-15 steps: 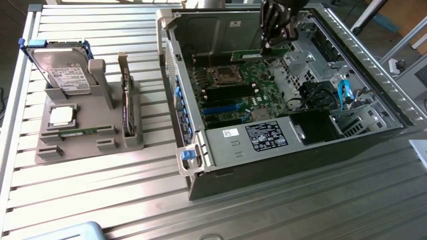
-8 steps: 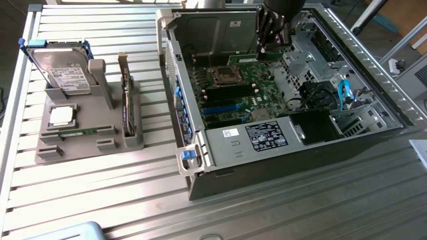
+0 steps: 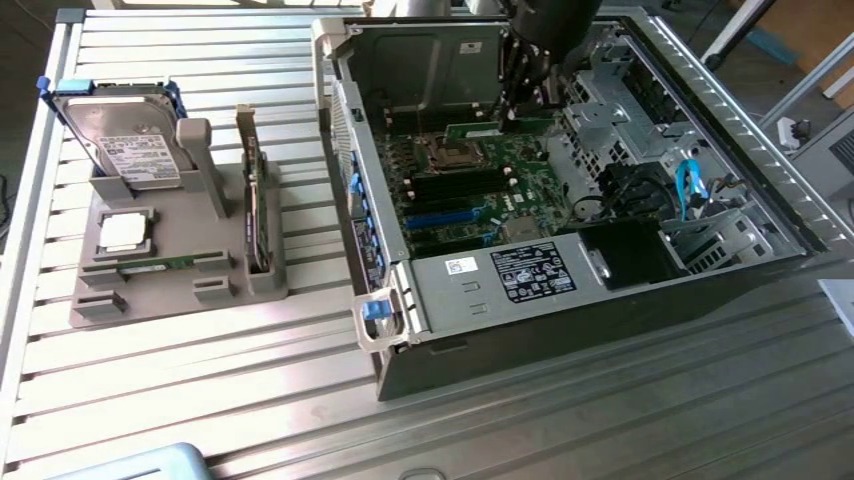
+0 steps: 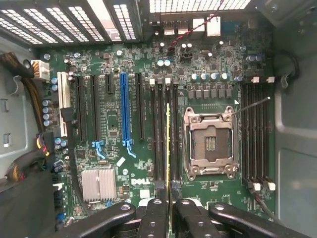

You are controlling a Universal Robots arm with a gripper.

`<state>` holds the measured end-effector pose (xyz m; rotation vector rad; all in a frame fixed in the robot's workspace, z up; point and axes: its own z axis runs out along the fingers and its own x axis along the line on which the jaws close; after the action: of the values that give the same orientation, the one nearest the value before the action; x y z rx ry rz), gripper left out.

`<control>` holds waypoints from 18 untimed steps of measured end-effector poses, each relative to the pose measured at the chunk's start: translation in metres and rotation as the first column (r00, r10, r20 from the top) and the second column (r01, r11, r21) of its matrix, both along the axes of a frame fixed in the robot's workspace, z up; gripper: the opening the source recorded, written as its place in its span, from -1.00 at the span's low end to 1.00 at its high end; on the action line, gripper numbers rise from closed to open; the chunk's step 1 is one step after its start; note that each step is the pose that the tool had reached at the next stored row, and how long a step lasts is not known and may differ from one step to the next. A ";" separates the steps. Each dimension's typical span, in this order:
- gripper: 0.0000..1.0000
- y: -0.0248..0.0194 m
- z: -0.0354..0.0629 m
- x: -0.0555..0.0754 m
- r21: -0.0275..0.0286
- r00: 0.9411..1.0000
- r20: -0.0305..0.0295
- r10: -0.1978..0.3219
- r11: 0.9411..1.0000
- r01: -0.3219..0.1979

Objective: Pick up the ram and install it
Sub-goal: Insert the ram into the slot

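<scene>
Your hand (image 4: 170, 204) is down inside the open computer case (image 3: 400, 300), which lies on the slatted metal bench (image 3: 561, 420). The hand is closed to a narrow gap, and its two dark fingers (image 4: 157, 210) press on the flat faces of the ram (image 4: 168, 148).

From the wrist view you see the ram edge-on, as a thin yellow-green line. It stands on its long edge with its faces upright. Its long axis runs straight out from between the fingers, parallel to the black memory slots (image 4: 159, 129). It sits over the bank of slots just beside the empty CPU socket (image 4: 209, 141), on the side toward the long blue slot (image 4: 124, 109). The far end of the stick points toward the row of connectors at the edge of the motherboard (image 4: 114, 124).

In the exterior view the ram shows as a short green strip under the arm. It lies roughly level, with its length running from the exterior view's left to right, in the far part of the case. You cannot tell whether its lower edge touches a slot or hangs just above it.

Well apart from the case, toward the exterior view's left, a grey fixture (image 3: 174, 290) holds a silver hard drive (image 3: 127, 150) and an upright expansion card (image 3: 254, 200).
</scene>
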<state>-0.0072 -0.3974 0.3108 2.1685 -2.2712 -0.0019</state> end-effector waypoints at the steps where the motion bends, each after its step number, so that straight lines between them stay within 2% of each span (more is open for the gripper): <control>1: -0.73 0.0000 -0.0019 -0.001 0.000 1.000 0.000 0.000 1.000 0.000; 11: -0.73 -0.0023 -0.0243 -0.014 -0.001 1.000 0.000 -0.002 1.000 0.002; 16: -0.73 -0.0114 -0.0366 -0.023 -0.002 1.000 0.000 -0.002 1.000 0.002; 18: -0.73 -0.0134 -0.0402 -0.023 -0.002 1.000 -0.007 0.005 1.000 -0.005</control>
<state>-0.0305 -0.4108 0.2707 2.1699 -2.2608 -0.0080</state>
